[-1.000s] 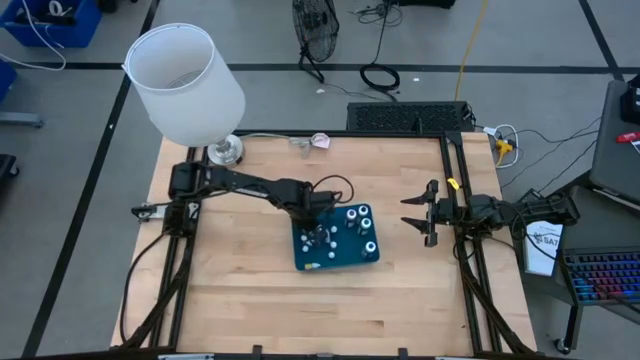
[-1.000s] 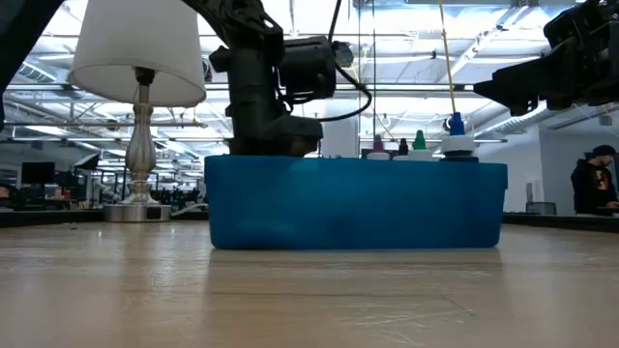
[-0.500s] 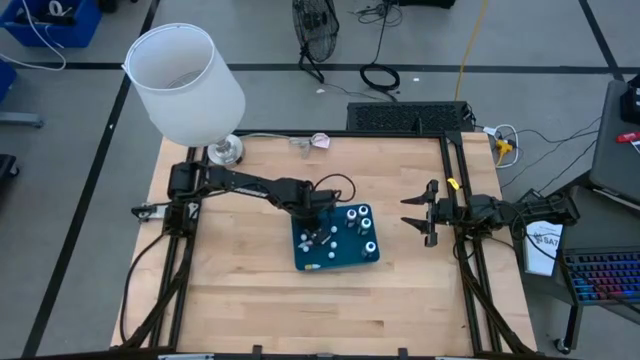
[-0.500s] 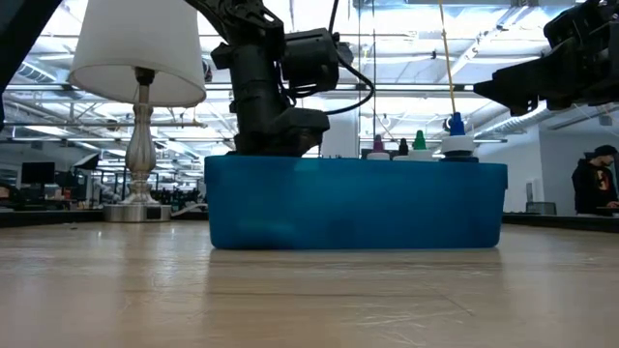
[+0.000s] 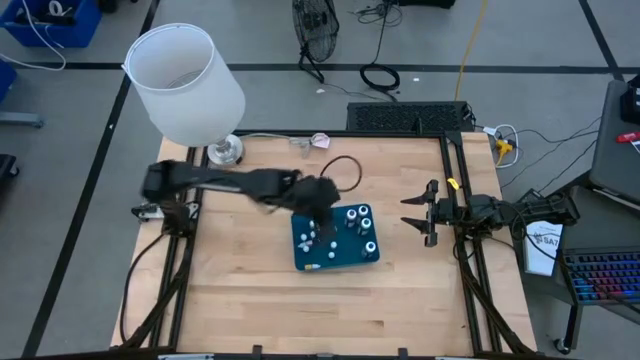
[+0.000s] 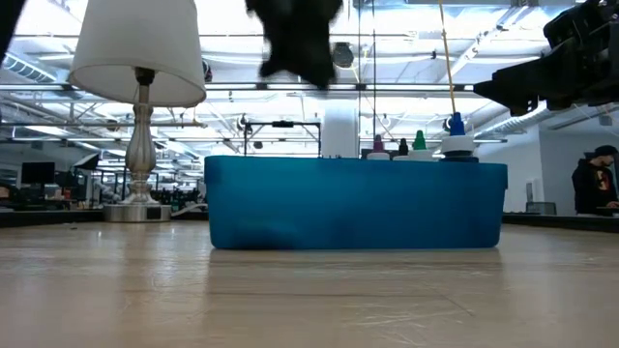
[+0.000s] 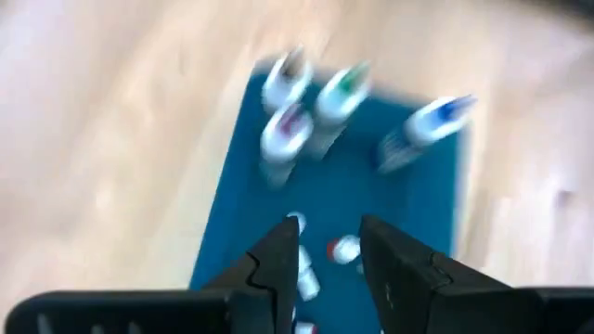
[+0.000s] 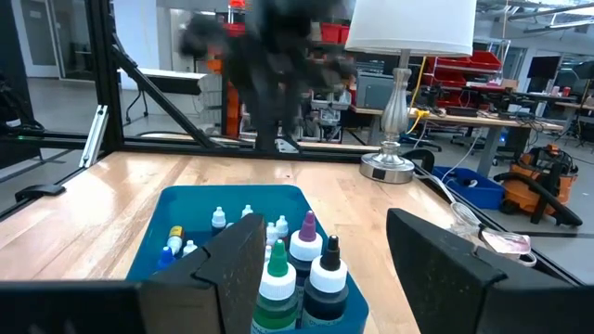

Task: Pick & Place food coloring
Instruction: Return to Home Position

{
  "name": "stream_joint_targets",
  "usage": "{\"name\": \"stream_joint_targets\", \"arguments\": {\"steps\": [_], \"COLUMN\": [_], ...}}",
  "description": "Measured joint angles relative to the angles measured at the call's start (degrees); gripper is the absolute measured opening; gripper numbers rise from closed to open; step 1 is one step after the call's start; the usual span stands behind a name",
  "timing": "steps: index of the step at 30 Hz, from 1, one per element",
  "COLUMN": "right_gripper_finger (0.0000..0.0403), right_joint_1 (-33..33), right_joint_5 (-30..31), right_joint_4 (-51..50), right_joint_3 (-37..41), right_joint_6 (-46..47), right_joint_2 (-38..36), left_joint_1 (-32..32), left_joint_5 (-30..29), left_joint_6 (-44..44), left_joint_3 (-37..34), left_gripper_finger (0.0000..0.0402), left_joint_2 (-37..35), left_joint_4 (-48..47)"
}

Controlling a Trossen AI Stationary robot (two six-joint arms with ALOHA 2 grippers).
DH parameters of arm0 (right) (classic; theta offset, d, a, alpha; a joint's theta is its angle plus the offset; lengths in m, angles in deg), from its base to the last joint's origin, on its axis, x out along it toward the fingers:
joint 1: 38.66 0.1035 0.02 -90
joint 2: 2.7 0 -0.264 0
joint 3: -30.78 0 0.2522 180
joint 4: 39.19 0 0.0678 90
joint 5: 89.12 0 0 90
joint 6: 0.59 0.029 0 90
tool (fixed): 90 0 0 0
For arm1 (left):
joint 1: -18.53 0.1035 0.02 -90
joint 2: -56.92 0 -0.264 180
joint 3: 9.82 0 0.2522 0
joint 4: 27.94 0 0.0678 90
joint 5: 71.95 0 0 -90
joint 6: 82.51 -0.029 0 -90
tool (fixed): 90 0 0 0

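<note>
The food coloring stands and lies in a teal-blue tray (image 5: 340, 258): upright bottles (image 5: 358, 218) with white caps in its far right part, small whitish pieces (image 5: 312, 240) on its floor at the left. The left wrist view shows the bottles (image 7: 320, 102) with red, green and blue tips and the small pieces (image 7: 345, 249). My left gripper (image 7: 325, 243) is open, blurred, above the tray's far left part (image 5: 318, 197), with nothing between its fingers. My right gripper (image 5: 425, 212) waits open right of the tray, facing the bottles (image 8: 304, 255).
A lamp with a white shade (image 5: 185, 80) stands on the table's far left corner (image 6: 140, 58). The tray's wall (image 6: 358, 205) hides its floor in the low view. Bare wood lies on the table's near side (image 5: 330, 310). A person (image 6: 590, 184) is in the room beyond.
My left gripper has risen quickly out of the tray's left part: in the low view it stood behind the tray wall and now is a blur high above it. The arm swung slightly toward the far edge. The bottles and tray have kept their places.
</note>
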Motion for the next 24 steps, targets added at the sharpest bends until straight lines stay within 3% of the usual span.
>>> {"name": "stream_joint_targets", "arguments": {"steps": [3, 5, 7, 9, 12, 17, 20, 24], "right_gripper_finger": [0.0212, 0.0212, 0.0212, 0.0212, 0.0212, 0.0212, 0.0212, 0.0212], "right_joint_1": [0.01, 0.01, 0.01, 0.02, 0.02, 0.01, 0.00, 0.01], "right_joint_5": [-0.01, -0.02, 0.00, -0.01, 0.00, 0.00, 0.00, 0.00], "right_joint_4": [0.05, 0.02, 0.03, 0.07, 0.02, 0.06, 0.02, 0.04], "right_joint_3": [0.01, 0.00, 0.00, 0.00, 0.00, 0.00, 0.02, 0.01], "right_joint_6": [-0.01, -0.01, 0.00, 0.00, -0.02, -0.01, -0.02, -0.02], "right_joint_2": [0.00, 0.02, 0.00, 0.02, 0.02, 0.02, 0.02, 0.01], "left_joint_1": [-6.86, -12.54, -17.67, -21.29, -22.74, -19.05, -16.18, -13.42], "left_joint_5": [-10.41, -20.92, -30.29, -35.61, -35.38, -24.57, -21.41, -21.00], "left_joint_6": [-7.16, -10.48, -11.78, -11.92, -11.35, -13.38, -13.22, -11.79], "left_joint_3": [-2.12, -6.42, -13.58, -22.63, -37.69, -59.41, -68.46, -77.94], "left_gripper_finger": [0.0120, 0.0120, 0.0120, 0.0120, 0.0120, 0.0120, 0.0120, 0.0120], "left_joint_2": [-6.56, -10.82, -14.40, -17.87, -22.37, -24.98, -26.22, -30.19], "left_joint_4": [3.33, 7.80, 15.47, 25.19, 44.74, 76.57, 87.94, 94.82]}}
